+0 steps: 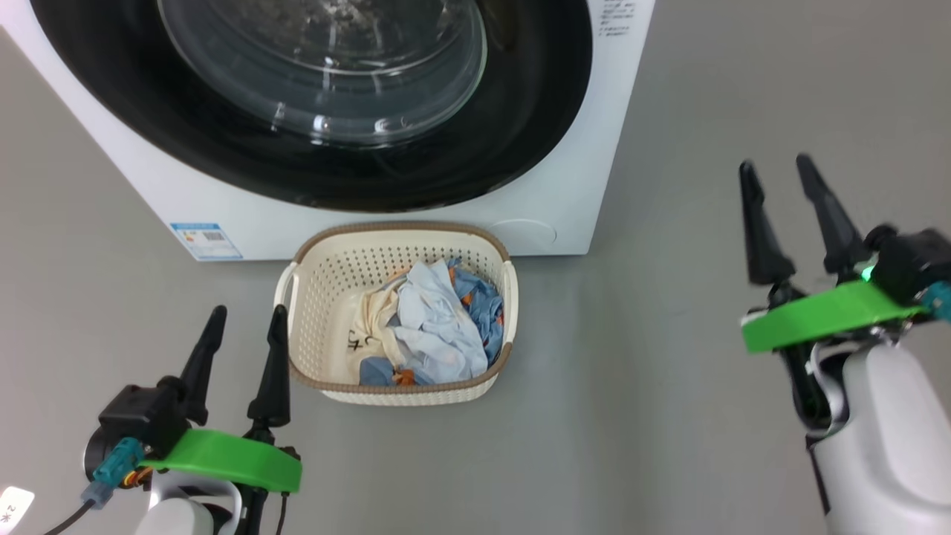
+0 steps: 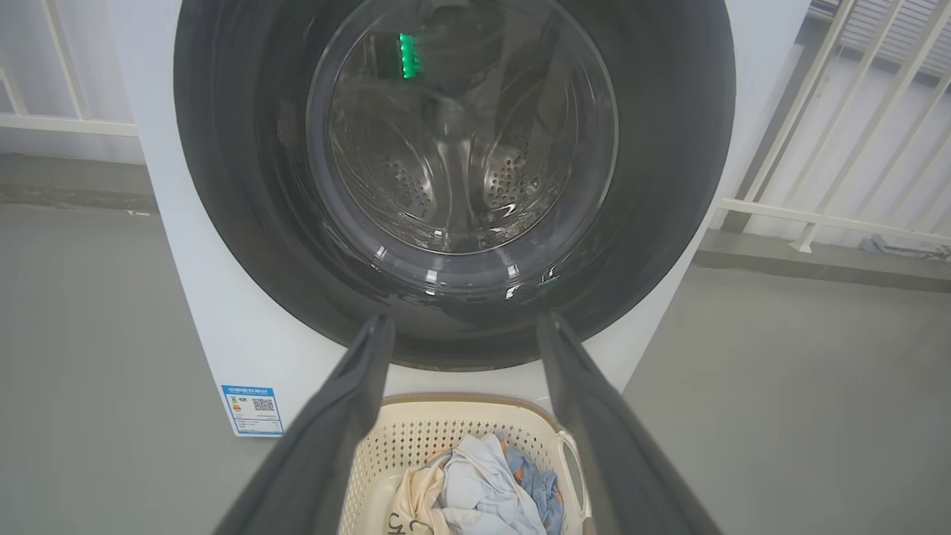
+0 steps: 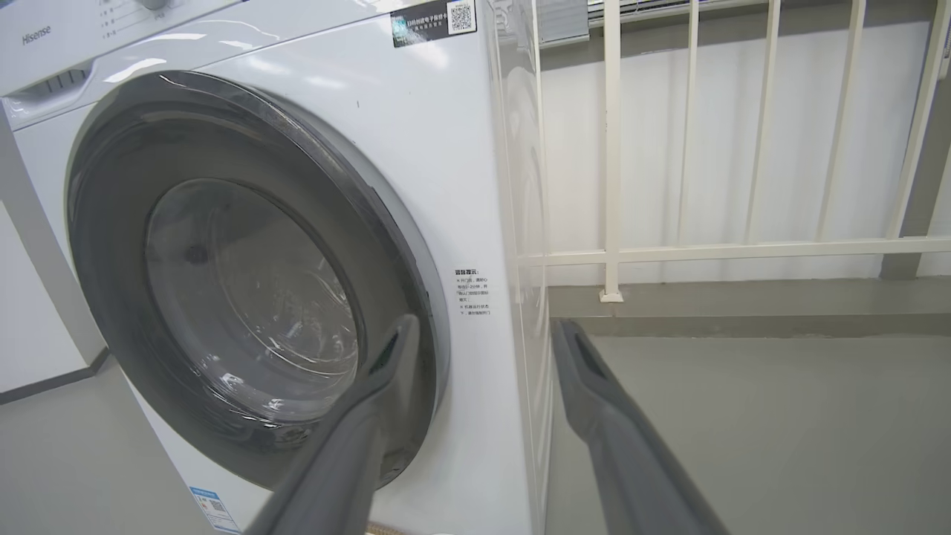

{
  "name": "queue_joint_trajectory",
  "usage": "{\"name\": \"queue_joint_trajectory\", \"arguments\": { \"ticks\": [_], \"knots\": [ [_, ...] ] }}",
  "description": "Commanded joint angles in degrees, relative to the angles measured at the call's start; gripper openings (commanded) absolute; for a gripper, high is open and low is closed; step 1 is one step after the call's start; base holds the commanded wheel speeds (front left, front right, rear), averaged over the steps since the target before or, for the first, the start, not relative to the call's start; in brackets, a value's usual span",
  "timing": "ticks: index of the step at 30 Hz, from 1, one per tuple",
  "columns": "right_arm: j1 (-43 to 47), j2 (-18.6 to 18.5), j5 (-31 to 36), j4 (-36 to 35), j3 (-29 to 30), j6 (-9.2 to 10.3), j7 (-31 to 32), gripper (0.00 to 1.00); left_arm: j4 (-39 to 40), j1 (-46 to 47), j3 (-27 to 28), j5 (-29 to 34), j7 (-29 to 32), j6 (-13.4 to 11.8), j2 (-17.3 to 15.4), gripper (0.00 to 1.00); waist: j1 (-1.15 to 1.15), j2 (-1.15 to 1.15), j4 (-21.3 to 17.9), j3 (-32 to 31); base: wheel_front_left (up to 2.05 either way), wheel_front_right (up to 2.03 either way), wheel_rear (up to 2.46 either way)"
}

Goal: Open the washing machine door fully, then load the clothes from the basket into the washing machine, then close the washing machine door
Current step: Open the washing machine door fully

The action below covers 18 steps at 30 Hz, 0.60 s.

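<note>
The big white box-shaped front-loading washing machine [image 1: 565, 193] takes up the 12 o'clock part of the head view and stands on a plain grey floor [image 1: 669, 386]. Its large round glossy black door [image 1: 520, 134], with a clear bulging glass bowl at the centre, lies flush against the machine's front, shut. A small blue label [image 1: 206, 241] sits on the machine's lower corner, toward 9 o'clock.

Just in front of the machine, at mid-frame, stands the small rectangular cream plastic basket [image 1: 316, 297] with perforated sides, a brown woven-look rim and white side handles. The clothes [image 1: 438, 331] lie inside it, heaped toward its 3 o'clock side. They are a soft bundle of pale blue, cream with black lettering, and denim blue with orange prints.

The left pincer [image 1: 249, 312] hovers at 7 o'clock, near the basket's left handle, its two long dark fingers spread apart and holding nothing. The right pincer [image 1: 775, 163] is at 3 o'clock, well apart from basket and machine, its fingers likewise parted and empty.

In the left wrist view the door stands at 12 o'clock beyond the spread fingers. The steel perforated drum [image 2: 416, 171] shows through the glass, and the basket lies at 6 o'clock. In the right wrist view the door is at 9 o'clock and a white railing [image 3: 611, 148] at 1 o'clock.
</note>
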<state>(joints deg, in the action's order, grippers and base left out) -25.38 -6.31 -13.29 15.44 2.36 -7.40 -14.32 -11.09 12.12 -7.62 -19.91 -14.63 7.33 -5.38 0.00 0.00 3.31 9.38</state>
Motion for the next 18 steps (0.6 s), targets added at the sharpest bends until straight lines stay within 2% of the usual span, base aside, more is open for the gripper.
{"name": "queue_joint_trajectory", "arguments": {
  "ticks": [1,2,7,11,18],
  "knots": [
    [-2.49,-0.72,-1.17,-1.07,-1.43,-0.09,-0.68,0.2,1.82,2.41,1.62,-0.39,-0.37,0.15,-1.33,1.0,0.0,0.0,0.9,1.38,0.0,0.0,0.0],
    [-3.24,-1.02,-2.23,-0.8,-1.64,-0.09,-0.68,0.0,1.98,2.5,1.56,-0.41,-0.37,0.15,-1.37,1.0,0.0,0.0,1.12,1.71,0.0,0.0,0.0],
    [-7.98,-2.66,-8.75,0.43,-1.57,-0.09,-0.68,0.0,2.84,3.0,1.16,-0.78,-0.37,0.15,-1.64,1.0,0.0,0.0,2.11,3.42,0.0,0.0,0.0],
    [-12.83,-5.13,-15.13,4.28,-1.74,-0.09,0.63,0.0,3.35,3.48,0.66,-1.1,-0.37,0.15,-1.87,1.0,0.0,0.0,3.28,5.07,0.0,0.0,0.0],
    [-19.96,-8.14,-28.58,9.6,-3.27,-0.09,6.27,0.0,4.42,4.32,-0.18,-1.12,-0.37,0.15,-1.64,1.0,0.0,0.0,5.16,7.86,0.0,0.0,0.0]
  ]
}}
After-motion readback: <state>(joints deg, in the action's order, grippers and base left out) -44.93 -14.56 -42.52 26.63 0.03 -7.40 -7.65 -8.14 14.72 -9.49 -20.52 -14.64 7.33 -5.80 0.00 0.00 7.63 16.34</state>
